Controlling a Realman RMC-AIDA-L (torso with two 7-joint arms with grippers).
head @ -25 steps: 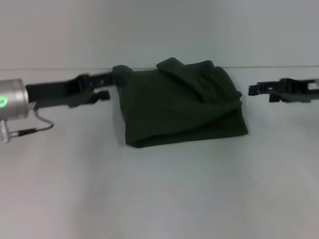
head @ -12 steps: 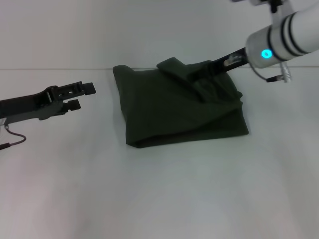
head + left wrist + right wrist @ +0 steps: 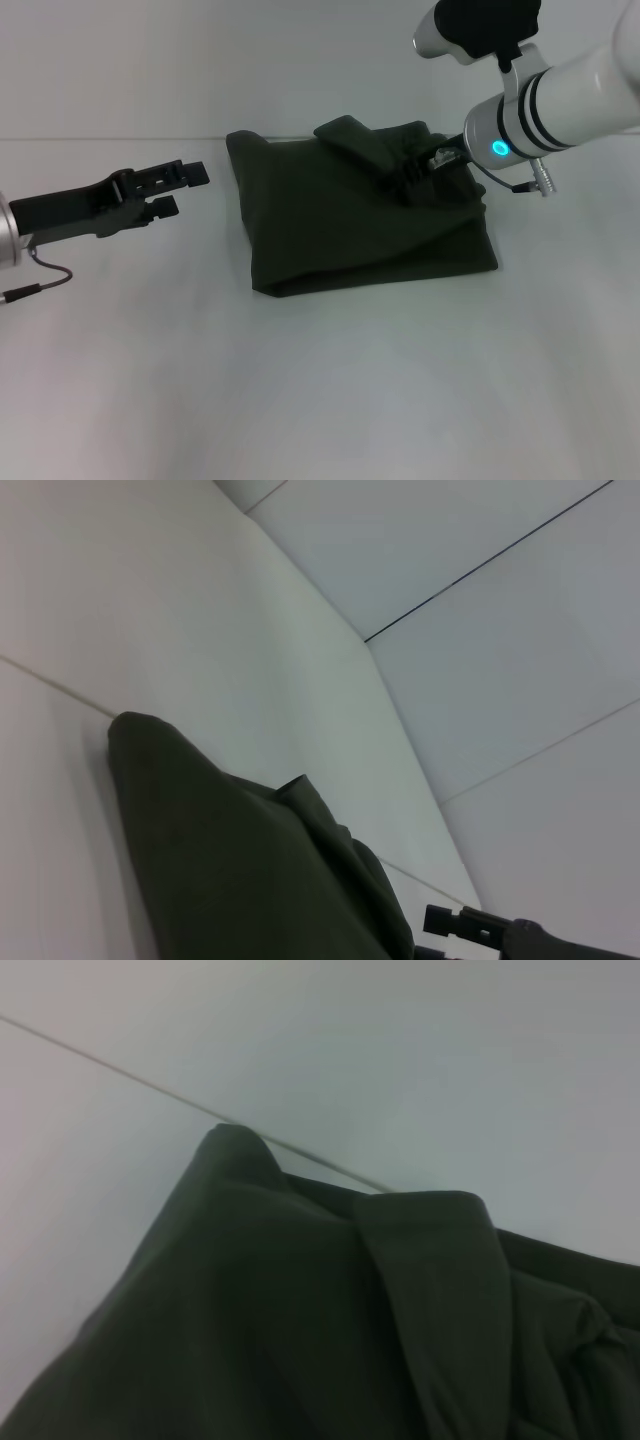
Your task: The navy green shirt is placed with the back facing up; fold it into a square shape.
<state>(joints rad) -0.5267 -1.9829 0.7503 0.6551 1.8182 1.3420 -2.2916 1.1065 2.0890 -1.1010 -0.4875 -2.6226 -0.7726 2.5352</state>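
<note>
The navy green shirt [image 3: 360, 220] lies folded into a rough rectangle on the white table, with a bunched ridge along its far right part. My right gripper [image 3: 422, 168] reaches down from the right onto that bunched fabric; its tips are dark against the cloth. My left gripper [image 3: 180, 188] hovers open and empty to the left of the shirt, apart from it. The shirt also shows in the left wrist view [image 3: 250, 870] and fills the lower half of the right wrist view [image 3: 330, 1320]. The right gripper [image 3: 480, 927] shows far off in the left wrist view.
The white table [image 3: 320, 400] spreads wide in front of the shirt. A seam line [image 3: 100, 139] runs across the table just behind the shirt.
My right arm swung in from the right and lowered its gripper onto the shirt's far right folds. My left gripper drew back left from the shirt's edge, then drifted slightly right.
</note>
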